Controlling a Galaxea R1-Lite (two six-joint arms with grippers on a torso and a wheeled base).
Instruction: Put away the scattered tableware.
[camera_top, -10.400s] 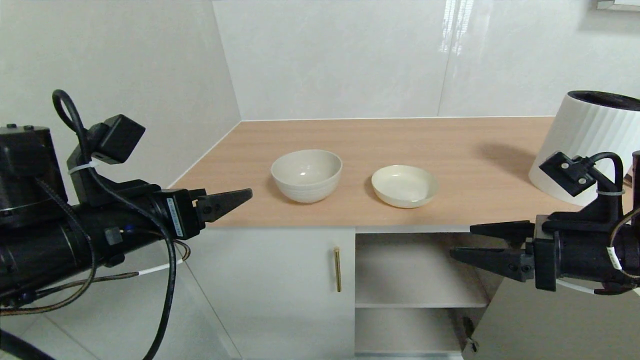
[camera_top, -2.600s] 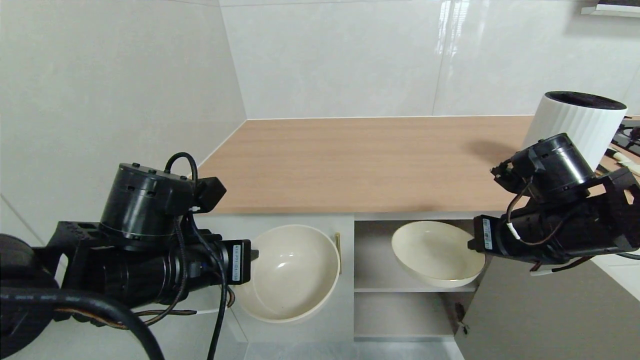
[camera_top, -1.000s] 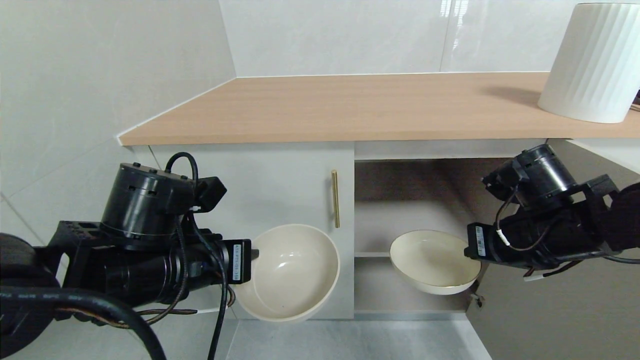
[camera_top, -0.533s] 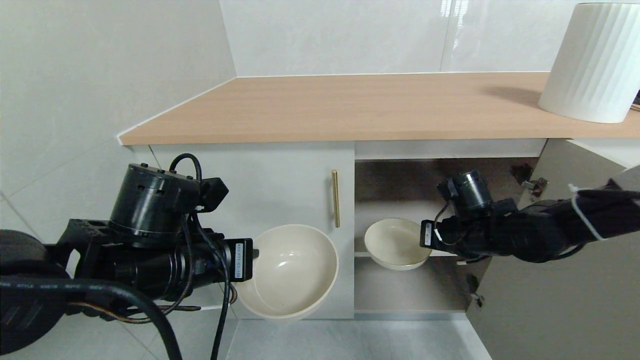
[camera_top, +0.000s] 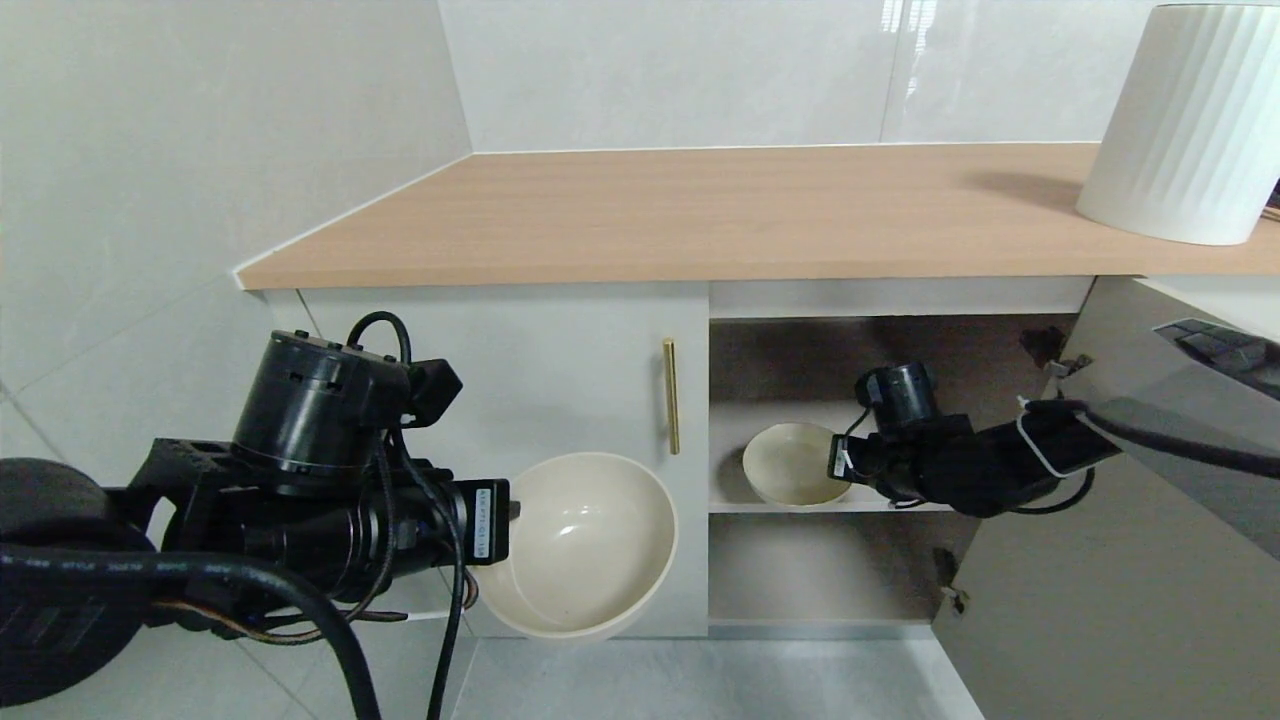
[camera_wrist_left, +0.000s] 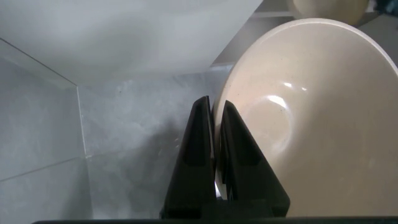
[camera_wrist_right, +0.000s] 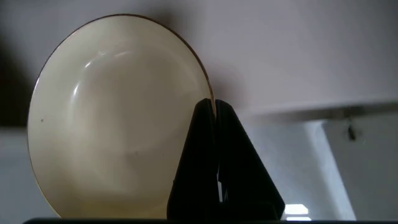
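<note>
Below the surface (camera_top: 700, 210), inside the open right-hand cabinet compartment, a shallow cream dish (camera_top: 795, 463) is held at the level of the upper shelf (camera_top: 726, 460). It is tilted, with its hollow turned outward. Contact with the shelf cannot be determined. Its rim is clamped by the right pincer (camera_top: 838, 466), with one finger on each face of the edge. A deep cream bowl (camera_top: 585, 545) is held low before the closed left door (camera_top: 560, 370), beside the brass handle (camera_top: 672, 396), above the floor (camera_top: 700, 680). It is glossy and unpatterned, and its rim is gripped by the left pincer (camera_wrist_left: 212, 104). A white label (camera_top: 485, 520) is noted on the left wrist, but its print is too small to be read. A thin dark line round the dish (camera_wrist_right: 118, 112) is resolved in the right wrist view. The placement in the compartment is given by the head view. A white ribbed container (camera_top: 1185, 125) is recorded on the surface at far right.
</note>
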